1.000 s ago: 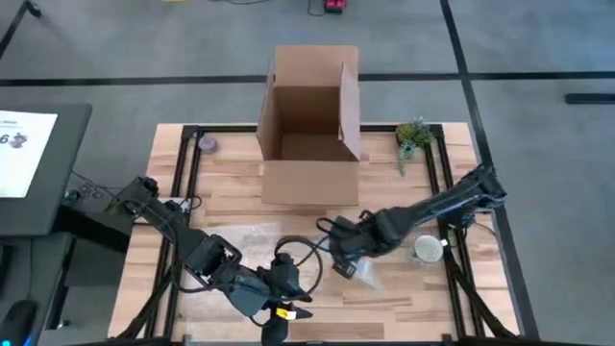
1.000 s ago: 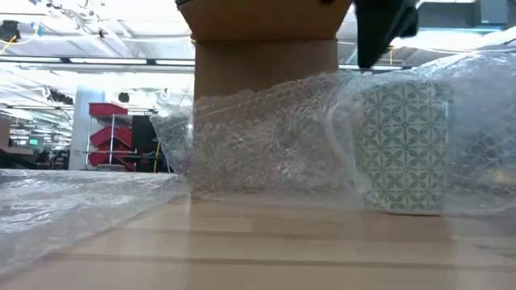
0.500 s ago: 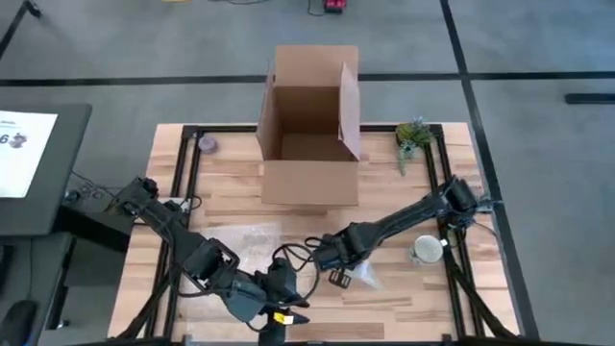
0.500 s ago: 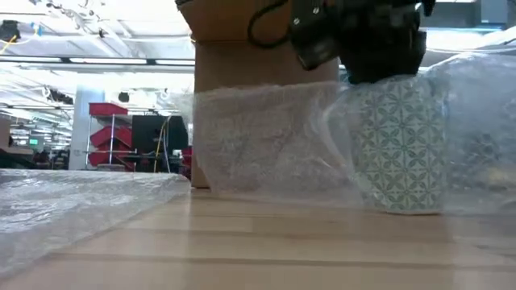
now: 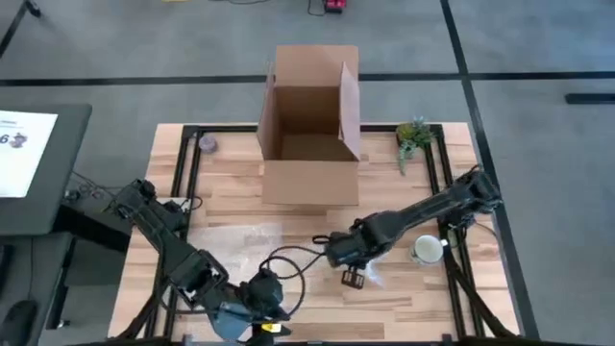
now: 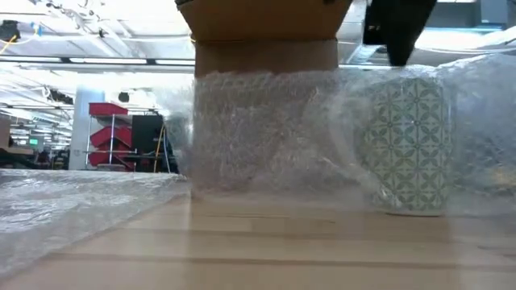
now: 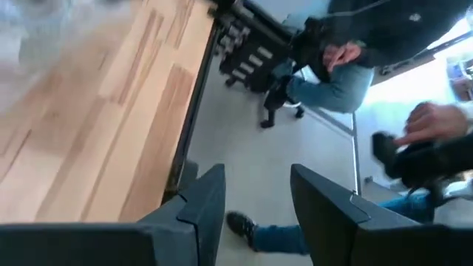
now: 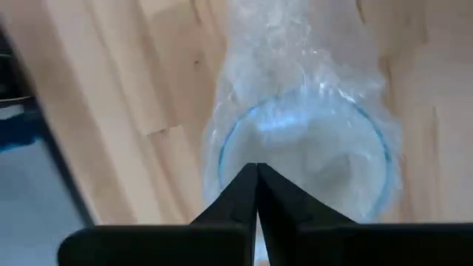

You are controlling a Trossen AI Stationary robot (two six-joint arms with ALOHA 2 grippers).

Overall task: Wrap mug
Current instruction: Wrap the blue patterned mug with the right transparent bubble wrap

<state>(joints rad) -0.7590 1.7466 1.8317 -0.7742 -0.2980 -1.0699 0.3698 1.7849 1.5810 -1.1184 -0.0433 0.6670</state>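
Right pincer (image 8: pixel 256 174) closed above mug (image 8: pixel 303 159)

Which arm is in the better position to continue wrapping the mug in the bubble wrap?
The right arm. Its gripper is directly above the mug, which already stands inside bubble wrap, fingers closed. The left gripper is open at the table's near edge, pointing off the table.

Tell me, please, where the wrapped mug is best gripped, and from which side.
Probably from above, across its walls: the mug stands upright and the bubble wrap veils its handle. The right gripper, shut, is over the wrap; the left gripper waits open at the table's edge.
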